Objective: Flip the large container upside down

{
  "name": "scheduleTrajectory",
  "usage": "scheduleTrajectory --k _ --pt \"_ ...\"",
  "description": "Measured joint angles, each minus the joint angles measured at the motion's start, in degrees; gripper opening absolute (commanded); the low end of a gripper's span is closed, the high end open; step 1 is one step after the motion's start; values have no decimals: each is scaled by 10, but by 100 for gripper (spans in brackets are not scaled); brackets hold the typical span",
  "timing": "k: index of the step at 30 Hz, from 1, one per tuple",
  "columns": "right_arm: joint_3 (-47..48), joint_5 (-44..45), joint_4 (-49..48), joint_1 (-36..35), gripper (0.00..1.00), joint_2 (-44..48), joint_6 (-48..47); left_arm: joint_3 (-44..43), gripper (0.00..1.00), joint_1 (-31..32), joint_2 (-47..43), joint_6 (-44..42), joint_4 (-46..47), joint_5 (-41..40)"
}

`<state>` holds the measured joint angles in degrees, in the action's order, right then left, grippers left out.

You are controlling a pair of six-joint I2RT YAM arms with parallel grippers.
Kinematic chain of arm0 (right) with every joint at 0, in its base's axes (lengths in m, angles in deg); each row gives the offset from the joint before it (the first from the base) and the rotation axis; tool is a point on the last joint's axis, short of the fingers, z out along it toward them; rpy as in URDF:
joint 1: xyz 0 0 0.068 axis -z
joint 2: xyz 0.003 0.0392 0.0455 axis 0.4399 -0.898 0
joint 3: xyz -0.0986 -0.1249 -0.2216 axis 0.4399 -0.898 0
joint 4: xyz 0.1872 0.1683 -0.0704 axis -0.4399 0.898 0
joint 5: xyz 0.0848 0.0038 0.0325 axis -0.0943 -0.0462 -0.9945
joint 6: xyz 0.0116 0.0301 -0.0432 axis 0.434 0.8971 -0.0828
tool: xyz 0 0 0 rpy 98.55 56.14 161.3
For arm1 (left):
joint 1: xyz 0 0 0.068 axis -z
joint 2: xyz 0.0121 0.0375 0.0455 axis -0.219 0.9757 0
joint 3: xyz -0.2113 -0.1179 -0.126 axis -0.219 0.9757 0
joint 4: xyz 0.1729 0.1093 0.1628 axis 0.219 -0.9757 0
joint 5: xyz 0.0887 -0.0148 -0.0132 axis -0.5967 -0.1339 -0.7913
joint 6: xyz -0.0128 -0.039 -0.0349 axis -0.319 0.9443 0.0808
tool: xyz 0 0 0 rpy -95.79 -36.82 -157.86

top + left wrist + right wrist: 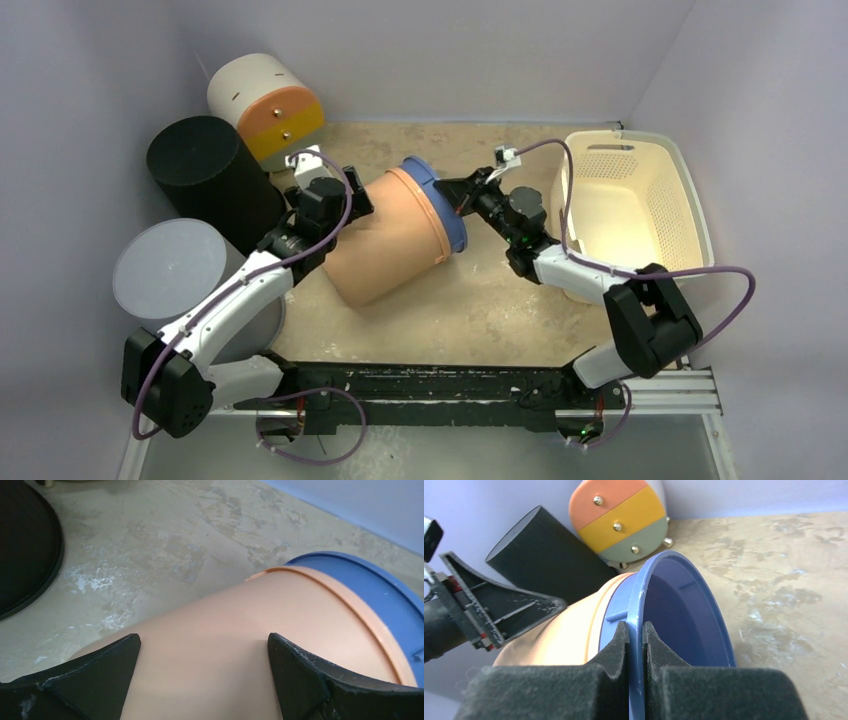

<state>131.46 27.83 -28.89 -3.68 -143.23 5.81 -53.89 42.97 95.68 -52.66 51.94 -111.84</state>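
The large container (385,240) is a peach bucket with a blue rim (445,205). It lies tilted on its side mid-table, mouth facing right. My right gripper (462,195) is shut on the rim (659,575), one finger inside the mouth and one outside, as the right wrist view (636,627) shows. My left gripper (345,200) is open at the container's upper left flank. In the left wrist view its gripper (204,639) has its two spread fingertips (125,650) lying on the peach wall (225,620). The container's base is hidden.
A black cylinder (210,175) and a grey cylinder (170,270) stand at the left. A white drum with an orange and yellow front (265,100) lies in the back left corner. A white laundry basket (690,200) sits at the right. Walls close in three sides.
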Motion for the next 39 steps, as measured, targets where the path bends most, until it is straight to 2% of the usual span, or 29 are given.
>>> scheduleTrajectory --k 8,12,18,26,39 --pt "-48 141 -47 -21 0 21 29 -113 95 2 10 -37 -135 9" --pt "-41 193 -84 -57 0 -10 45 -153 94 8 16 -43 -140 37" --pt "-4 201 -111 -92 0 -65 56 -148 94 44 27 -45 -97 68" --pt "0 202 -114 -104 0 -72 60 -187 95 65 103 -45 -80 66" --pt "-14 199 -115 -106 0 -63 59 -224 94 102 171 -61 -64 -36"
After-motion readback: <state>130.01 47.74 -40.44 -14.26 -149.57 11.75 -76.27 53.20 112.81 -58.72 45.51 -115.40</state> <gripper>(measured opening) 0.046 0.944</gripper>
